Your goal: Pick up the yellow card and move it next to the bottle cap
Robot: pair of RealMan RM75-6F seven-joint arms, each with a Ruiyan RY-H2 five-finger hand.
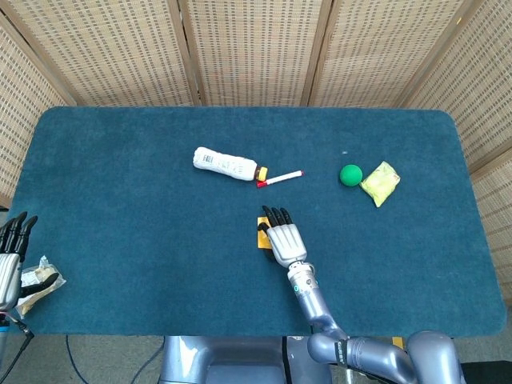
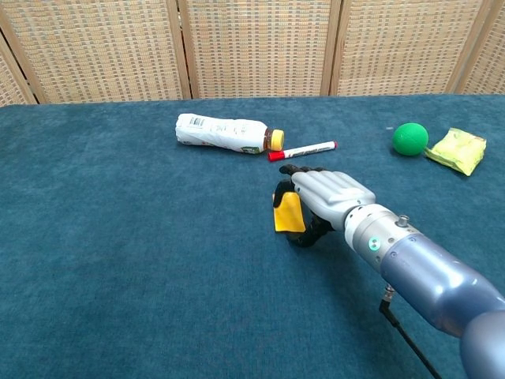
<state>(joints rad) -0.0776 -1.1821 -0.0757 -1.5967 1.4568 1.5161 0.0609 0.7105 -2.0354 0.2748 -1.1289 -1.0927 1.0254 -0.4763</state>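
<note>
The yellow card [image 2: 289,213] lies nearly flat on the blue cloth, pinched at its right edge by my right hand [image 2: 325,199], with a dark finger [image 2: 282,189] curled over its top. From above, only a sliver of the card [image 1: 261,235] shows left of the right hand [image 1: 282,237]. The white bottle [image 2: 219,132] lies on its side farther back, its yellow cap [image 2: 276,140] pointing right, about a hand's length beyond the card. My left hand [image 1: 10,254] hovers over the table's near left edge, fingers apart, holding nothing.
A red-capped white marker [image 2: 303,150] lies just right of the bottle cap. A green ball [image 2: 410,138] and a yellow packet [image 2: 457,149] sit at the far right. A crumpled wrapper [image 1: 37,282] lies beside my left hand. Wicker screens stand behind the table.
</note>
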